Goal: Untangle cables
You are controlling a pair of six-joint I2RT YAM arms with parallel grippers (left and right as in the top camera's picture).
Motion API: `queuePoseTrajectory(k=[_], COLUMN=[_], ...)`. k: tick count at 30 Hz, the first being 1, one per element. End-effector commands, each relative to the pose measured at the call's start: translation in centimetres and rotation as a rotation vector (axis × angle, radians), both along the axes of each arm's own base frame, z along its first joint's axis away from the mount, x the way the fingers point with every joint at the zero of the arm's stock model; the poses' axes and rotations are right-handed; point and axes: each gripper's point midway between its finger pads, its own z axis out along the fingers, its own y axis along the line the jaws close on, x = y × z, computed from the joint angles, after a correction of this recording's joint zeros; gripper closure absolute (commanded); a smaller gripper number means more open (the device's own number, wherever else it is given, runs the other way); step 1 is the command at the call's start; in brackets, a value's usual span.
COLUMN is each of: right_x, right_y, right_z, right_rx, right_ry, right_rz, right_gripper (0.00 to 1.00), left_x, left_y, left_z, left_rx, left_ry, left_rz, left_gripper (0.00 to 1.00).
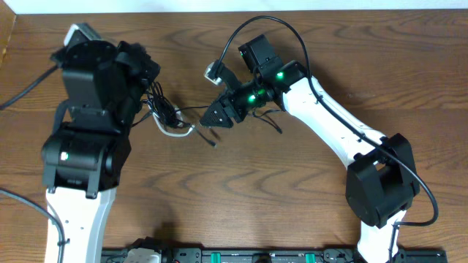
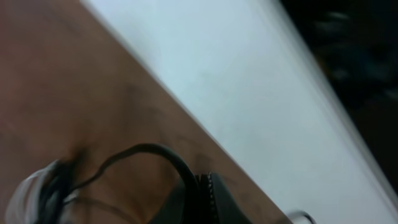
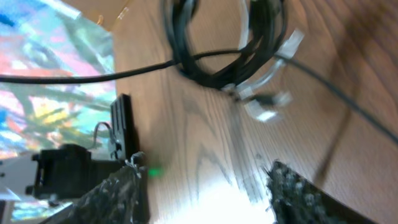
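Note:
The cables (image 1: 167,111) hang in a tangle of thin black cords with one white cord (image 1: 175,131) above the wooden table, just right of my left arm. One black strand trails right to a small plug (image 1: 213,143). My left gripper (image 1: 152,93) sits at the tangle's upper left. In the left wrist view it (image 2: 204,182) is shut, and a black cable (image 2: 155,151) loops into its tips. My right gripper (image 1: 216,115) hovers open just right of the tangle. The right wrist view shows bare wood between its fingers (image 3: 118,193), with the cables (image 3: 230,56) ahead.
Thick black robot wires (image 1: 22,93) run off the left edge. Above the right arm curves its own black lead (image 1: 272,23). A black rail (image 1: 241,256) lines the near table edge. The table's far edge (image 2: 186,112) lies close behind the left gripper.

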Motion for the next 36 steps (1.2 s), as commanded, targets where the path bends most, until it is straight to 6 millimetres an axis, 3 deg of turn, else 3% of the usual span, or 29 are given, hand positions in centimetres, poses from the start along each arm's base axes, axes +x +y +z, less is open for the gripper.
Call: queuePoseTrajectory(k=[1,5,9,14,18,22,26,28,31,36], right_x=[1.1,2.5,4.2,7.1,9.0,9.8,10.3,10.5,10.8,11.7], right_y=[-1.3,-3.7,-6.8,-11.9,-15.5,-18.4,-20.8,-22.1,-24.2,-28.8], right_z=[-2.0,-2.8,-3.1,-2.5,-1.3,-0.1,0.6,0.8,1.4,3.1], right_rx=[-0.112,-0.173,-0.196,-0.195,-0.178,-0.171,-0.189,-0.203,-0.215,-0.205], right_ry=[0.022,0.075,0.125,0.146,0.134,0.112,0.093,0.090,0.078,0.038], right_rz=[-0.093,-0.184,-0.261,-0.383,-0.473,-0.526,-0.577,-0.609,-0.655,-0.769], right_gripper=[0.38,0.39,0.41,0.41,0.41,0.41,0.41,0.40,0.39,0.35], left_x=[0.2,-0.2,0.1,1.8,3.7,5.2,5.0,4.5,3.7,2.3], left_y=[2.3,2.0,1.4,-2.2,-7.9,-15.2,-22.2,-24.5,-27.6,-31.2], left_z=[-1.4,-4.8,-6.1,-7.4,-10.6,-15.7,-20.9,-22.3,-23.0,-22.1], left_rx=[-0.039,-0.038,0.078,0.272,0.309,0.309,0.293,0.306,0.314,0.282], left_ry=[0.051,0.186,0.245,0.275,0.312,0.362,0.407,0.410,0.382,0.320], left_rz=[0.181,0.200,0.128,-0.107,-0.340,-0.599,-0.780,-0.826,-0.884,-0.924], left_gripper=[0.93,0.93,0.93,0.93,0.93,0.93,0.93,0.93,0.92,0.92])
